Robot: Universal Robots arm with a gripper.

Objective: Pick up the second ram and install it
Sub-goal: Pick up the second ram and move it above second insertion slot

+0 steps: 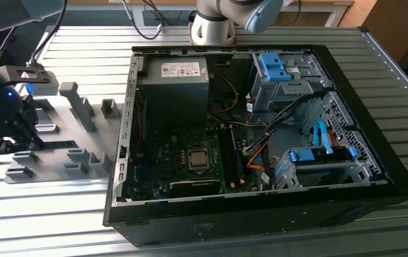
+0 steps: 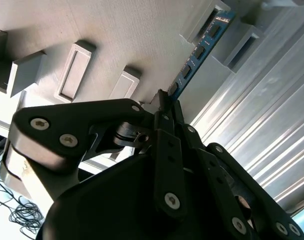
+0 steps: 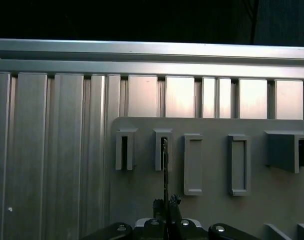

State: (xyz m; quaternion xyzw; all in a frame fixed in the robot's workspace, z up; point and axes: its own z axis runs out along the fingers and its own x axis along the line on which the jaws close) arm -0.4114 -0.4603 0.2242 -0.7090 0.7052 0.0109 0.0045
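Note:
The second ram [image 2: 199,50] is a slim blue-green board with black chips. Its far end is clear of the slots of the grey holder blocks [image 2: 226,30]. In the first wrist view the ram [image 3: 164,165] is a thin dark strip, edge-on, running from above a holder slot [image 3: 163,149] to my fingers. My gripper [image 2: 164,100] is shut on the stick's near end, also seen in the first wrist view as the gripper [image 3: 165,202]. In the exterior view the gripper [image 1: 7,142] hangs over the grey holder plate [image 1: 68,134] at the exterior view's left.
An open computer case [image 1: 375,160] lies on the slatted aluminium table [image 1: 47,214], to the exterior view's right of the holder plate. Inside are the motherboard with a silver processor [image 1: 198,159], long memory slots [image 1: 231,155] beside it, cables and blue drive brackets [image 1: 274,67].

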